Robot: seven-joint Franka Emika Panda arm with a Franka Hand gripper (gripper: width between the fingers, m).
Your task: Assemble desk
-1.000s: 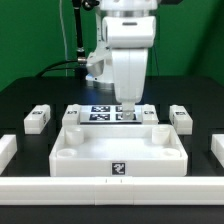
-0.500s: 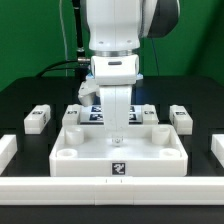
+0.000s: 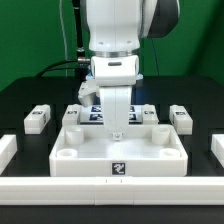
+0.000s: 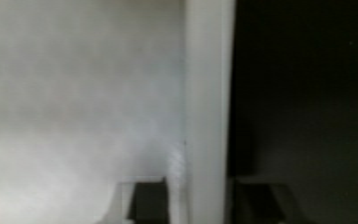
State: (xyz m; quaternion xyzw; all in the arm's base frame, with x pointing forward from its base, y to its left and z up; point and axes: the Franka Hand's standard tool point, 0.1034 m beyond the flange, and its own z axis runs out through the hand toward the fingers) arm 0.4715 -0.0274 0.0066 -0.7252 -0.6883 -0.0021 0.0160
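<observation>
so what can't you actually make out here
- Tips of the gripper, exterior view: white on white against the tabletop rim.
- Tags on the marker board, exterior view: partly behind the arm.
- Tags on the legs, exterior view: too small.
- Wrist view: blurred; only rim between dark fingers shows.

The exterior camera faces the arm [image 3: 112, 40] head-on, slightly raised, mid-distance from the pincer [image 3: 117, 126]. The wrist camera looks down along it, very close; both show the desk [image 3: 90, 131] rim there.

White rimmed tabletop [image 3: 85, 163] flat, centre; four leg blocks [image 3: 37, 118] behind, apparently loose
</observation>
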